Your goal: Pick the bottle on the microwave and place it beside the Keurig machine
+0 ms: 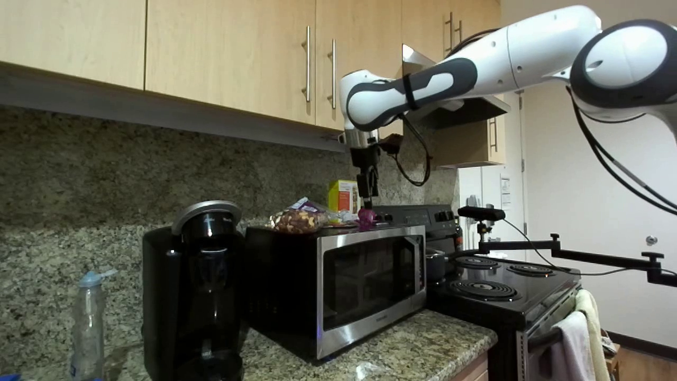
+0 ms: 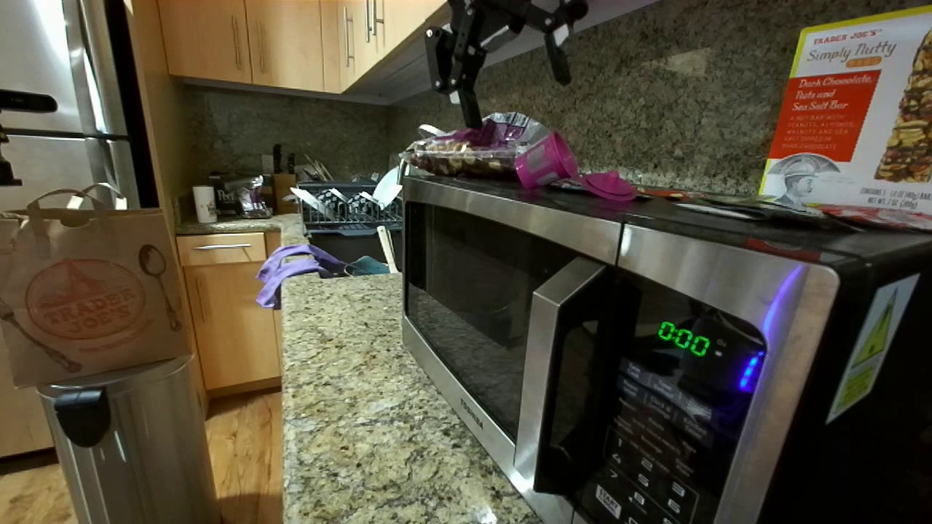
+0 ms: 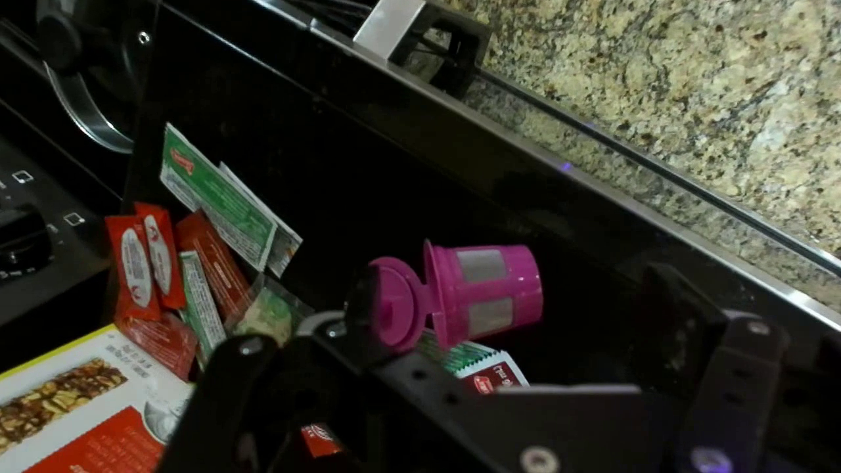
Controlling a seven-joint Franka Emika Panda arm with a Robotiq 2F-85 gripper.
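The bottle (image 1: 366, 218) is a small magenta cup with mesh windows and a hinged lid folded open. It lies tilted on its side on top of the microwave (image 1: 370, 286), near the front edge. It also shows in an exterior view (image 2: 546, 161) and in the wrist view (image 3: 506, 289). My gripper (image 2: 514, 91) is open and empty, pointing down above the bottle. In the wrist view the gripper (image 3: 522, 301) has its fingers apart; the left finger covers part of the lid. The Keurig machine (image 1: 195, 296) stands beside the microwave, away from the stove.
A bag of nuts (image 1: 299, 219), a snack bar box (image 2: 830, 116) and several flat packets (image 3: 220, 203) lie or stand on the microwave. A tall clear bottle (image 1: 89, 328) stands beyond the Keurig. Cabinets (image 1: 227, 58) hang overhead. A stove (image 1: 502, 296) adjoins the counter.
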